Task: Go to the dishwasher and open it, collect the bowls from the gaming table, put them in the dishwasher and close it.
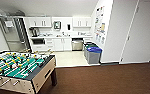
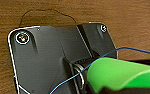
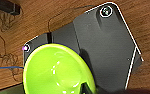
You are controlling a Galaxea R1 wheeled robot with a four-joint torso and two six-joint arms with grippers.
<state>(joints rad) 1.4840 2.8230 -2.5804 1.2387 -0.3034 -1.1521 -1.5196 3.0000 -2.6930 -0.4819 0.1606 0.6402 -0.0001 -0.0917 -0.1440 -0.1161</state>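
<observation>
- head view: looking across a brown floor into a small kitchen at the far end. the dishwasher [image 1: 77, 44] is sitting under the counter [image 1: 63, 36] with its steel front closed, white cabinets [image 1: 58, 44] beside it. a foosball table [image 1: 21, 71] is taking up the near left, and grey bins with blue lids [image 1: 93, 53] are standing by the wall on the right
- left wrist view: a bright green curved thing [image 2: 121, 75] is showing large next to the dark plate, a thin blue wire [image 2: 91, 68] crossing it; can't tell what the fingers are doing
- right wrist view: a green bowl [image 3: 57, 70] is sitting right up at the gripper, inside facing the camera, over a wood-grain surface. honestly can't tell if the fingers are clamped on it
</observation>
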